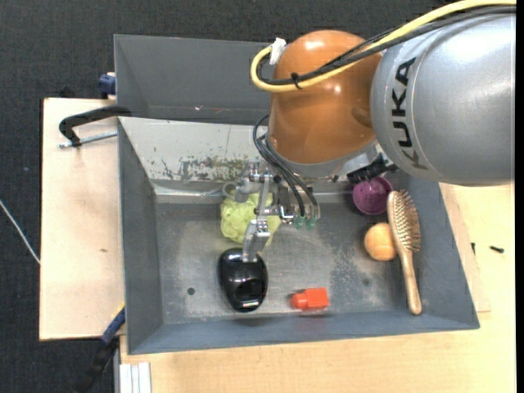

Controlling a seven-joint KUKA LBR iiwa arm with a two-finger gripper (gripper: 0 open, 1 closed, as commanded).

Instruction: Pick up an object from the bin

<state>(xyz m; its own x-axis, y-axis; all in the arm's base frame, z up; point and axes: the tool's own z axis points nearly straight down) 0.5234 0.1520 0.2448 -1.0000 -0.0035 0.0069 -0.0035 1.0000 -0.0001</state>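
Cannot tell whether jaws wide or narrow. Right beneath jaws, black mouse (242, 281); just beside, green lump (236, 218). Best to centre across its glossy hump, lower straight, squeeze gently, clear of the lump.

The black computer mouse (242, 282) lies flat on the grey floor of the bin (180, 256), close to the front wall and a little left of the middle. It is 1 glossy, rounded oval, its long side pointing away from that wall. The gripper (257, 237) is just above its far end.
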